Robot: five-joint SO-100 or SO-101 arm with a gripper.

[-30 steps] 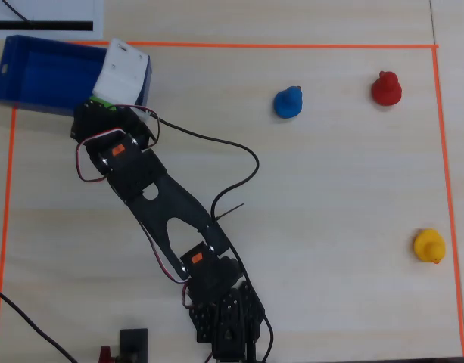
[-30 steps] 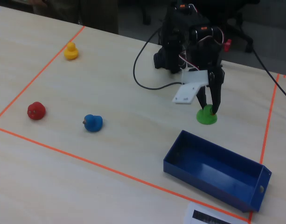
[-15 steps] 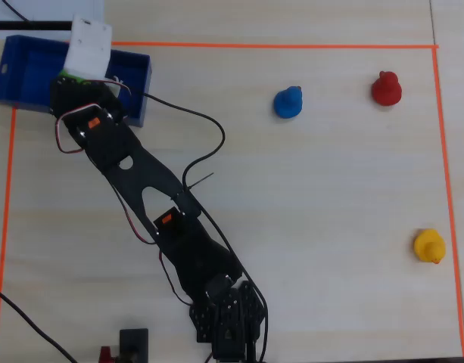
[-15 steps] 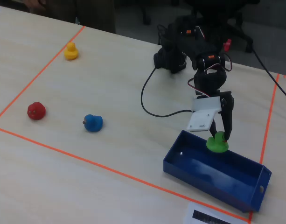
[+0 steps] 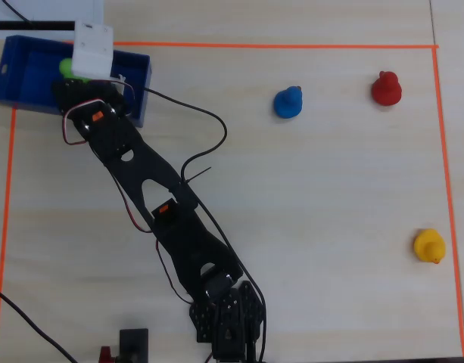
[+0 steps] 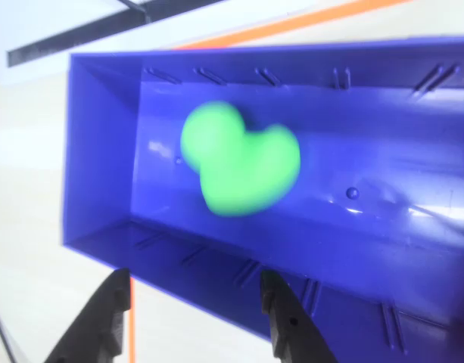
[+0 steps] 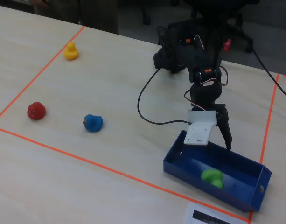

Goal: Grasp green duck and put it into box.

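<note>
Lying free in box (image 6: 103, 144): green duck (image 6: 243, 168); overhead half-hides it.

A pale wood-grain bench (image 7: 110, 74) marked with orange tape lines (image 5: 292, 45); dark floor (image 7: 133, 18) beyond its far edge.

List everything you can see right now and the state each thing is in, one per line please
green duck: lying inside the box, free of the gripper, blurred in the wrist view.
box: on the table, open-topped, holding only the green duck.
gripper: open, empty, above the box's near wall.
blue duck: on the table, untouched.
red duck: on the table, untouched.
yellow duck: upright on the table, beside the orange tape line.
</note>
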